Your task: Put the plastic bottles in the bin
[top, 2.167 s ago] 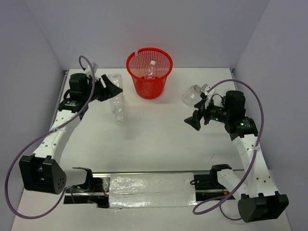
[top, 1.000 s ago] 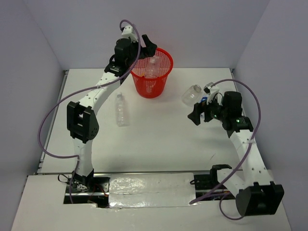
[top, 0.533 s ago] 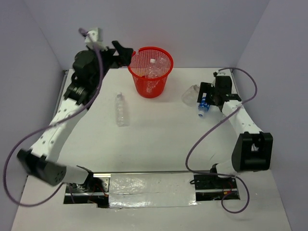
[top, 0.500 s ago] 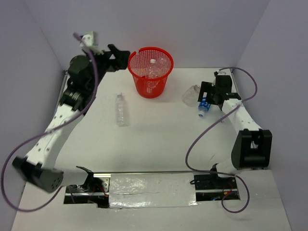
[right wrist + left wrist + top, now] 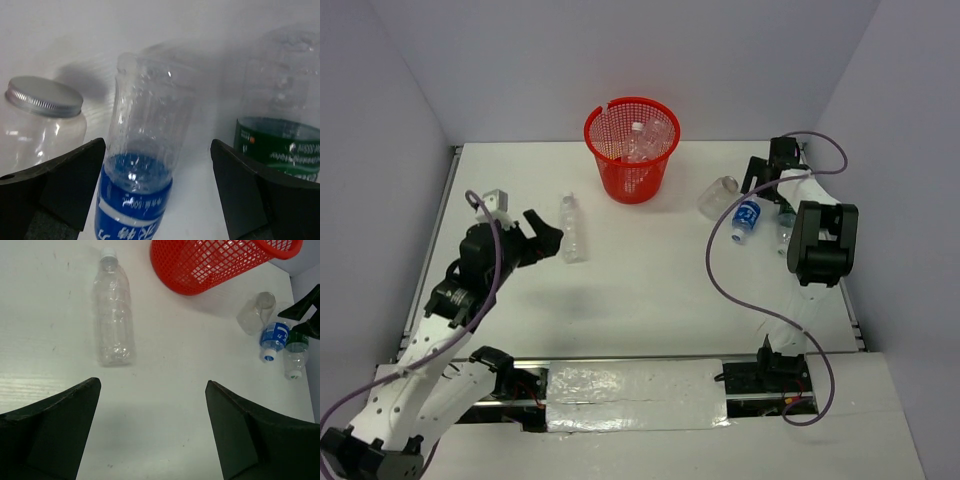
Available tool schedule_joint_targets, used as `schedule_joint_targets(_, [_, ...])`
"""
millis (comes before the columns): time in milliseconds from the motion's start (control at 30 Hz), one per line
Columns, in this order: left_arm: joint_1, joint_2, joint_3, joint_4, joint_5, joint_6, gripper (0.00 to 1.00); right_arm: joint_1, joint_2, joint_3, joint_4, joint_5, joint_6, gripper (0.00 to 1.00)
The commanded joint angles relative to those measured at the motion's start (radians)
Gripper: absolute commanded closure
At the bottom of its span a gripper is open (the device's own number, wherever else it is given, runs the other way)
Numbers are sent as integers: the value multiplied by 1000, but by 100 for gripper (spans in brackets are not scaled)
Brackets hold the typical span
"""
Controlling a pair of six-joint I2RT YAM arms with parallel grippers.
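Observation:
The red mesh bin (image 5: 631, 170) stands at the back centre with plastic bottles (image 5: 638, 145) inside it. On the table to its left lies one clear bottle (image 5: 571, 228), white cap toward the back; my left gripper (image 5: 550, 232) hovers open just near-left of it, empty (image 5: 152, 385). At the right, a blue-labelled bottle (image 5: 142, 160) lies between the open jaws of my right gripper (image 5: 157, 145), closer to the left finger. A green-labelled bottle (image 5: 282, 130) lies just outside the right finger. In the top view the right gripper (image 5: 758, 188) sits behind the blue-labelled bottle (image 5: 747, 218).
A clear jar with a metal lid (image 5: 718, 197) lies left of the blue-labelled bottle, next to my right gripper's left finger (image 5: 65, 180). The right wall is close behind the right arm. A silver strip runs along the table's near edge (image 5: 630, 380).
My left arm swung back from the bin's rim and came down beside the clear bottle on the table. My right gripper settled around the blue-labelled bottle, its jaws narrowing a little.

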Motion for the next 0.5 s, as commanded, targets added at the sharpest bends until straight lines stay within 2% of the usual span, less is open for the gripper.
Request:
schedule_joint_targets(0, [6,-107,-43,-3,-25,-131,1,-8,60,109,-46,-36,14,7])
schedule_joint_targets(133, [6,-158,-121,12,-23,-187,1,-11,140,150,-83,-68,31,11])
schedule_joint_targets(333, [8,-138,-134,11,-8,-196,0,-25,127,115,-74,-112,30,29])
schedule_joint_targets(433, [8,-121,-143,17,3,-207,0,-46,68,75,-60,-160,24,46])
schedule_joint_targets(467, [8,-115,-146,20,6,-210,1,-51,48,49,-51,-171,19,57])
